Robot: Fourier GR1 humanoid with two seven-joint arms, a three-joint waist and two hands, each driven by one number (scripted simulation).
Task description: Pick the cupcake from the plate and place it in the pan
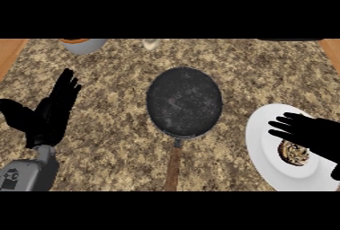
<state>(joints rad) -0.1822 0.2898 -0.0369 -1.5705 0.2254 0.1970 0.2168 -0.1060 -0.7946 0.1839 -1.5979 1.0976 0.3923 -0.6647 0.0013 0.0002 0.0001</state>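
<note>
A dark round pan (184, 101) with a wooden handle (173, 168) lies in the middle of the granite counter, nothing inside it. At the right edge stands a white plate (266, 134) with a brown cupcake (291, 153) on it. My right hand (317, 134) hovers over the plate, just above the cupcake and partly covering it, its fingers spread toward the left and not curled round the cupcake. My left hand (54, 112) rests open at the left, fingers pointing up.
A grey bowl (82, 44) with an orange inside sits at the counter's far left. A small pale object (151, 43) stands at the far middle. Wooden edges (10, 51) border the counter on both sides.
</note>
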